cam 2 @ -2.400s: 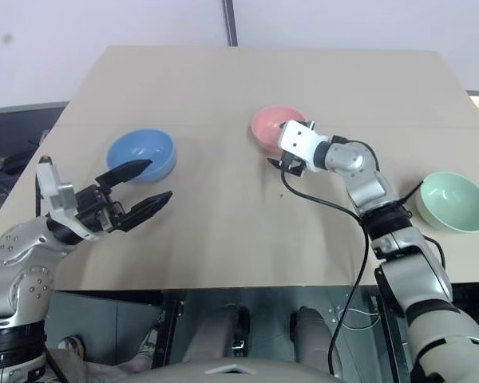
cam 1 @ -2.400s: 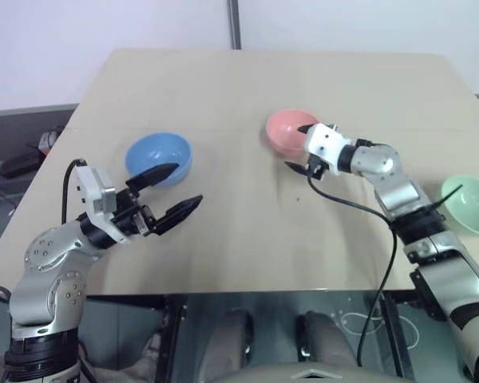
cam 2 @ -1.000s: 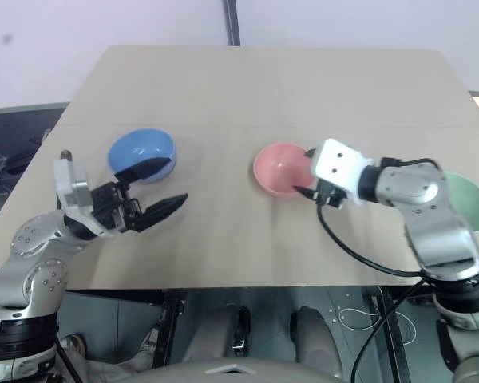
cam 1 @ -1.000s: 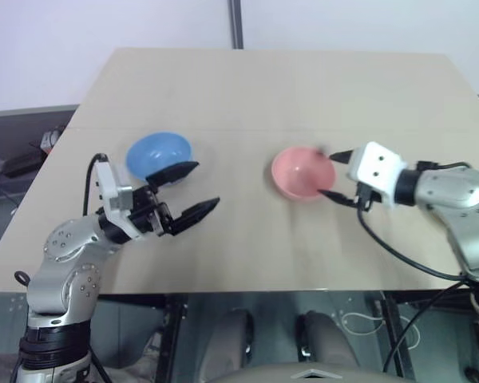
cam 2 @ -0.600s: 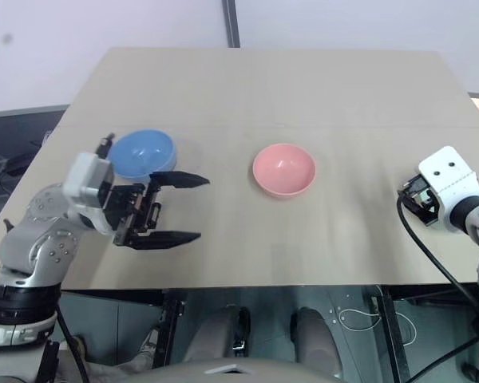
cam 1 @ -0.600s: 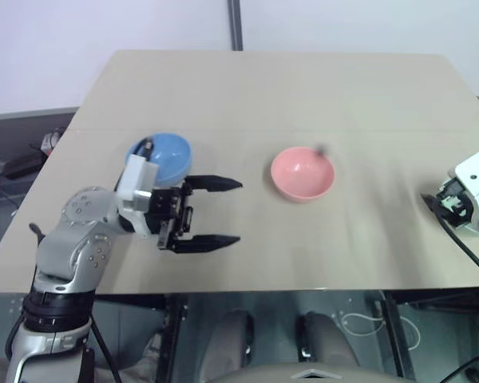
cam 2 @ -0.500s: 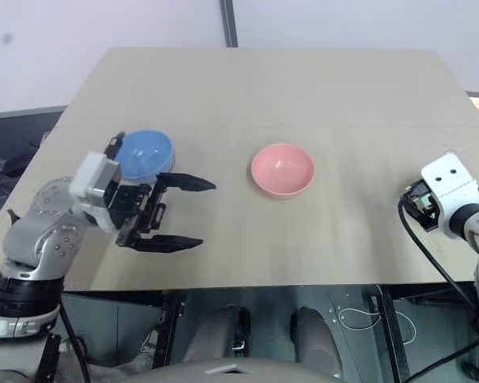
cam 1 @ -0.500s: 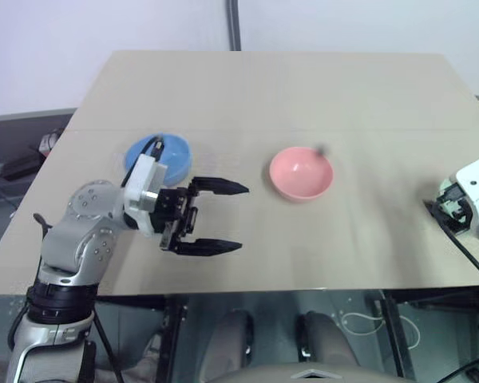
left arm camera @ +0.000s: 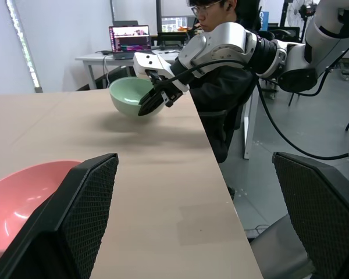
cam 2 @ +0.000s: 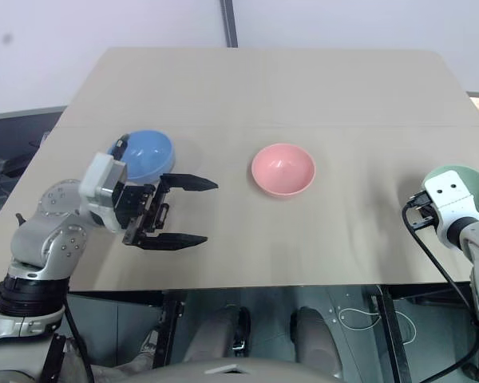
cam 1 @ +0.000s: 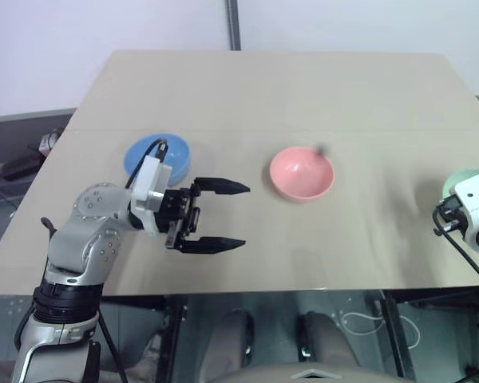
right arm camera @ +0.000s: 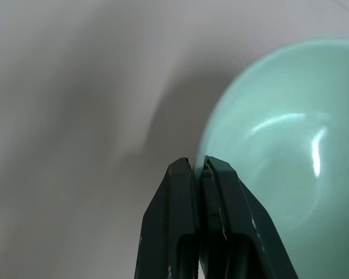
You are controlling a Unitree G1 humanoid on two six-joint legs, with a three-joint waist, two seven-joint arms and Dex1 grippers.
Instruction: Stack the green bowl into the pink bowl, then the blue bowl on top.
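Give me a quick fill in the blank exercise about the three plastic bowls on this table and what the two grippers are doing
1. The right gripper is shut on the rim of the small round pale ____ plastic bowl.
2. The small round salmon-pink plastic bowl sits near the table's middle and holds ____.
3. The left gripper, its jaws ____, hovers beside the small round sky-blue plastic bowl.

Missing words: green; nothing; open

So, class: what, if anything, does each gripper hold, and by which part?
The right gripper is shut on the green bowl, pinching its rim. The left gripper is open and holds nothing.
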